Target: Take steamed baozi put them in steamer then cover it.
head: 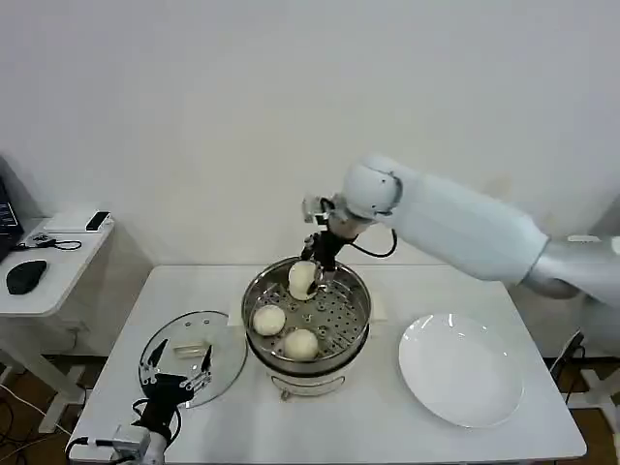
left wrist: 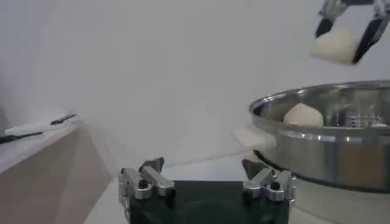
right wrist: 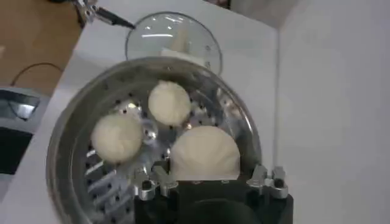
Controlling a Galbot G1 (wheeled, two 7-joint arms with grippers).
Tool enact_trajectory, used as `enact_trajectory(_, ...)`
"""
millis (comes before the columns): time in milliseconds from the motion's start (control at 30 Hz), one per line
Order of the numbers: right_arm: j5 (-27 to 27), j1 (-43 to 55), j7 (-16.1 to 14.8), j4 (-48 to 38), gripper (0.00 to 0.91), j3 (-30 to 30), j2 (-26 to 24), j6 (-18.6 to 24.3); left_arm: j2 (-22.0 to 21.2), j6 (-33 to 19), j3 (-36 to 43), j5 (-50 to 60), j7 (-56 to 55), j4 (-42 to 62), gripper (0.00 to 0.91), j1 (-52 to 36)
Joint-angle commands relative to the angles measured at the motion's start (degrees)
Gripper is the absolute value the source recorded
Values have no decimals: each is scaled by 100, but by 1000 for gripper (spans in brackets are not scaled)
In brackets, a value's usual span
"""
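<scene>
Head view, right pincer [head: 312,263] gripping baozi [head: 302,279] over steamer [head: 355,329]

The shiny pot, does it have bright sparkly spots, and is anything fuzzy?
Left wrist view: a bright streak runs along the steamer rim, and the left gripper, close to the lens, looks soft. Right wrist view: the tray's metal glints between the baozi, and the cover shows pale reflections.

My baozi [head: 301,279] are off-white; the steamer [head: 307,315] is shiny silver with a dotted, perforated tray. The plate [head: 461,369] and tabletop [head: 387,426] are white.
</scene>
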Motion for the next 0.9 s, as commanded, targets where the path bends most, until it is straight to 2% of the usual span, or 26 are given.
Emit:
enact_trajectory(33, -280, 95, -108, -279, 756, -634, 411, 2, -6, 2, -8, -20, 4, -13, 907, -40)
enact_trajectory(533, -717, -19, -383, -203, 756, -820, 110, 81, 27, 18, -5, -83, 22, 89, 907, -145)
enact_trajectory(900, -813, -52, -429, -251, 756, -874, 19, 81, 51, 22, -9, -103, 28, 149, 907, -185)
